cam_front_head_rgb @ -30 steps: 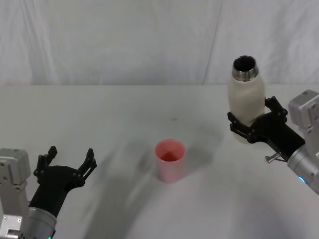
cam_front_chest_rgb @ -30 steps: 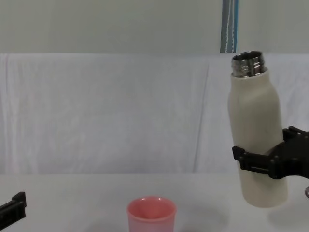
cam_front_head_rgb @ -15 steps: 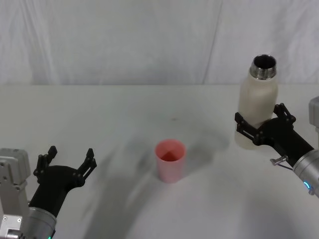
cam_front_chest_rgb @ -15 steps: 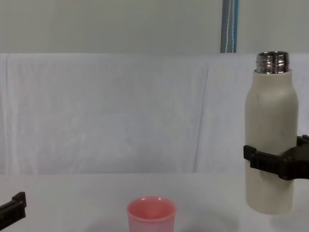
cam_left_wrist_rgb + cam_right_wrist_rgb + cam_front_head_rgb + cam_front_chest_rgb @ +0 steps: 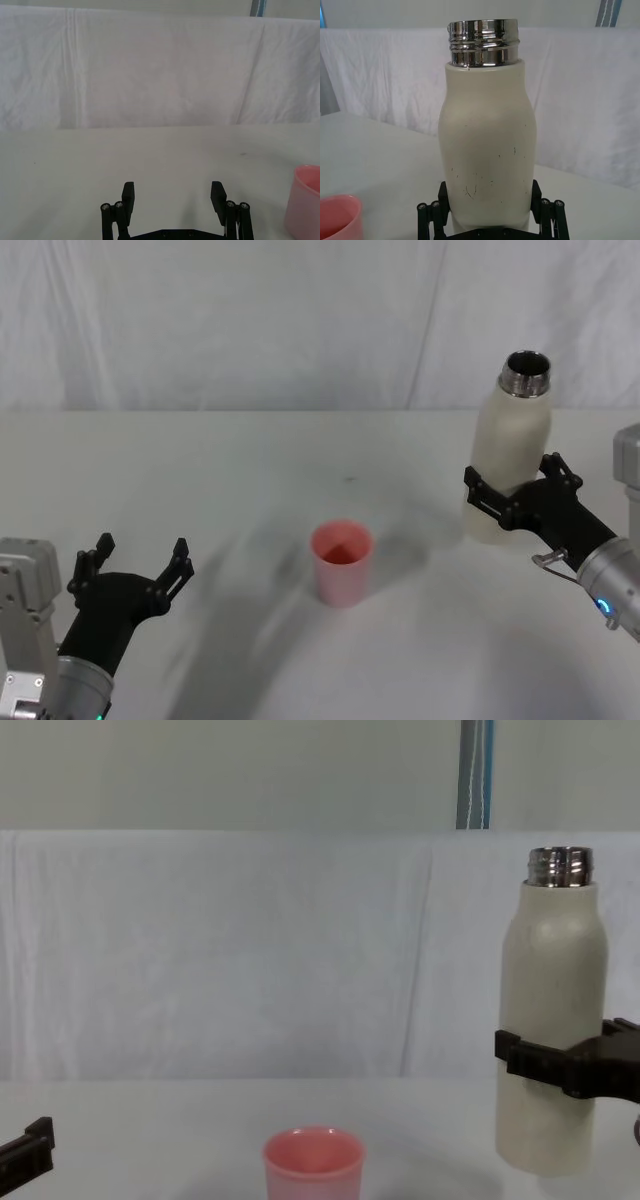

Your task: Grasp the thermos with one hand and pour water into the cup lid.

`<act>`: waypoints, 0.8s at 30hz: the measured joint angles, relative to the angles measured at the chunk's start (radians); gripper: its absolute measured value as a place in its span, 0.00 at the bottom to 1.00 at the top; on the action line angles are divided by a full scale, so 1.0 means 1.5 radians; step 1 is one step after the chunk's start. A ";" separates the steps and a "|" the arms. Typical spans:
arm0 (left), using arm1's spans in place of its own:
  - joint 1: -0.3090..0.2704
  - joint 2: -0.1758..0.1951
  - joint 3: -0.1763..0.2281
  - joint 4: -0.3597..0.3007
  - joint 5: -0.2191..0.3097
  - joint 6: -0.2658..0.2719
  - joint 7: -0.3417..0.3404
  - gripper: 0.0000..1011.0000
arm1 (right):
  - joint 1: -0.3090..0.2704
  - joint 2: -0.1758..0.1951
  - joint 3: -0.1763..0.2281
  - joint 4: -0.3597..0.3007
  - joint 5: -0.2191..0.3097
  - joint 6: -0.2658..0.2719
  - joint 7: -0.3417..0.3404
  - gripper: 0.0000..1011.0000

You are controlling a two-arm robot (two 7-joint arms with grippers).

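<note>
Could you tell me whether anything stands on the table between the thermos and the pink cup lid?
Nothing visible does. The right gripper holds the thermos upright, and only bare table lies between it and the cup lid. The left gripper sits open, well aside.

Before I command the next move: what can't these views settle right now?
- Water level in the thermos: the opaque wall hides it; head view shows a dark mouth only.
- Its base in the right wrist view: covered by the right gripper.
- Contents of the cup lid: chest view shows it from the side.
- Left gripper: cut off by the chest view's edge.
</note>
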 joint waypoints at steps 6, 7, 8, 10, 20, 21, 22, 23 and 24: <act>0.000 0.000 0.000 0.000 0.000 0.000 0.000 0.99 | 0.015 -0.004 -0.005 0.018 0.015 0.008 0.002 0.94; 0.000 0.000 0.000 0.000 0.000 0.000 0.000 0.99 | 0.016 -0.004 -0.006 0.019 0.016 0.009 0.002 0.94; 0.000 0.000 0.000 0.000 0.000 0.000 0.000 0.99 | 0.020 -0.005 -0.006 0.021 0.021 0.011 0.003 0.94; 0.000 0.000 0.000 0.000 0.000 0.000 0.000 0.99 | 0.022 -0.006 -0.006 0.023 0.026 0.012 0.003 0.94; 0.000 0.000 0.000 0.000 0.000 0.000 0.000 0.99 | 0.032 -0.005 -0.010 0.027 0.046 0.026 0.003 0.94; 0.000 0.000 0.000 0.000 0.000 0.000 0.000 0.99 | 0.033 -0.004 -0.011 0.028 0.047 0.028 0.002 0.94; 0.000 0.000 0.000 0.000 0.000 0.000 0.000 0.99 | 0.035 -0.001 -0.013 0.028 0.047 0.031 0.002 0.94; 0.000 0.000 0.000 0.000 0.000 0.000 0.000 0.99 | 0.035 0.000 -0.014 0.028 0.047 0.033 0.002 0.94; 0.000 0.000 0.000 0.000 0.000 0.000 0.000 0.99 | 0.036 0.002 -0.015 0.029 0.047 0.034 0.002 0.94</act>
